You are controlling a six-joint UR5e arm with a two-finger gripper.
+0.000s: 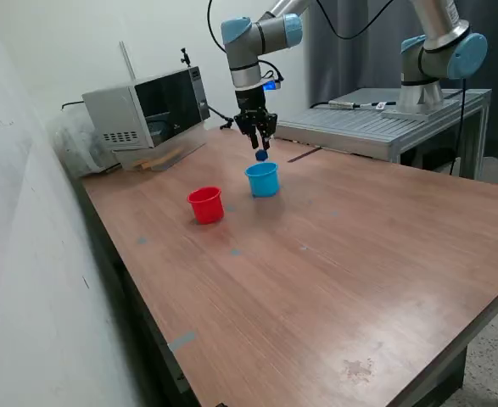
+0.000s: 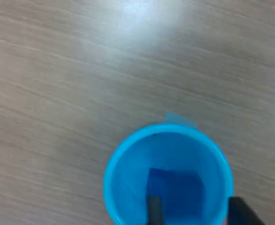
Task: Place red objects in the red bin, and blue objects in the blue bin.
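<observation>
A long wooden table [image 1: 333, 254] fills most of the exterior view. At its far end, toward the exterior view's left, sits a grey microwave [image 1: 147, 110]. The robot arm [image 1: 253, 38] reaches down from above, near the middle of the far side of the table.

Two small cups stand close together on the table, a short gap between them. The red cup [image 1: 206, 204] is on the exterior view's left, upright, and part of its inside can be seen. The light blue cup [image 1: 263, 179] is on the exterior view's right, also upright, straight under the arm.

The gripper [image 1: 260, 146] hangs just above the blue cup. In the wrist view the two dark fingertips [image 2: 154, 208] show at the edge, one over the cup's opening, the other at its right rim.

A small dark blue cube [image 1: 261, 155] is gripped between the fingertips, above the cup's rim. In the wrist view the dark blue shape appears within the cup's mouth.

No red cube shows in either view.
</observation>
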